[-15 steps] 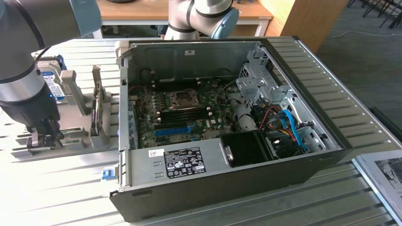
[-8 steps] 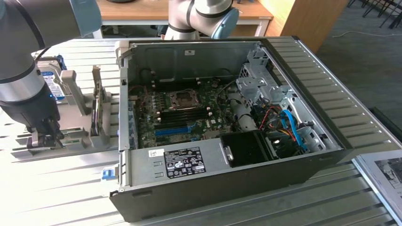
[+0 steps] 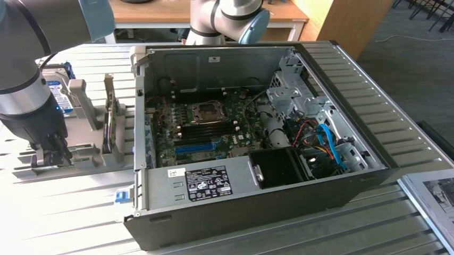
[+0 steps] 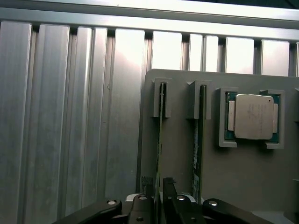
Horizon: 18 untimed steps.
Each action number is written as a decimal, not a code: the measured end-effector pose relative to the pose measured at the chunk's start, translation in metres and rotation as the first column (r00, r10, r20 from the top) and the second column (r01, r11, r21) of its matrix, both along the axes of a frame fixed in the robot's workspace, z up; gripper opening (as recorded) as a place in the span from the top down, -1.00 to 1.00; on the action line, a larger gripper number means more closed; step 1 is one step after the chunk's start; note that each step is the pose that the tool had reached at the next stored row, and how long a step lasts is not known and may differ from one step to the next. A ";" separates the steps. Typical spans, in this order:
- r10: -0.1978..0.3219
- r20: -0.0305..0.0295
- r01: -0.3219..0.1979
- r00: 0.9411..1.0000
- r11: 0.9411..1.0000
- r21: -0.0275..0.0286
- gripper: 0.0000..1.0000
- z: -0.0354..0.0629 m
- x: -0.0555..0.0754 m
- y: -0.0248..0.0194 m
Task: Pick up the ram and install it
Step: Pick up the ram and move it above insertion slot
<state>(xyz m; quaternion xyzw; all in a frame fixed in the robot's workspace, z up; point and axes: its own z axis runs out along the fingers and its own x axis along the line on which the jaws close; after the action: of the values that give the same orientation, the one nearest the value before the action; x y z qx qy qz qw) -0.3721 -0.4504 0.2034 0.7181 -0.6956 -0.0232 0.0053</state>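
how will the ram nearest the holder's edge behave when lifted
Probably stiff and light: the ram is a thin board standing on edge. It may bind if tilted, since a slot in the grey holder holds its end.

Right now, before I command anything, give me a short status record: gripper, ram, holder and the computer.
gripper: down at the grey plastic holder, set over one stick
ram: thin green circuit-board ram stick, on edge in its holder slot
neighbour: second thin stick, next slot, apart from the gripper
holder extra: square silver processor chip in a recess
computer: open black computer case, green motherboard exposed
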 end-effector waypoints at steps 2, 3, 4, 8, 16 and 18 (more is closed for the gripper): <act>0.000 0.000 0.000 1.000 1.000 0.000 0.55 -0.0003 0.000 0.0000; 0.000 0.000 0.000 1.000 1.000 0.000 0.55 -0.0007 0.000 0.0000; 0.000 0.000 0.000 1.000 1.000 0.000 0.55 -0.0010 0.000 0.0000; 0.000 0.000 0.000 1.000 1.000 0.000 0.55 -0.0012 0.000 0.0000; 0.000 0.000 0.000 1.000 1.000 0.000 0.55 -0.0013 0.000 0.0012; 0.000 0.000 0.000 1.000 1.000 0.000 0.55 -0.0013 0.000 0.0012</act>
<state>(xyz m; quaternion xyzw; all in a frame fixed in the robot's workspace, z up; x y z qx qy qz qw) -0.3722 -0.4492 0.2020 0.7181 -0.6956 -0.0232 0.0053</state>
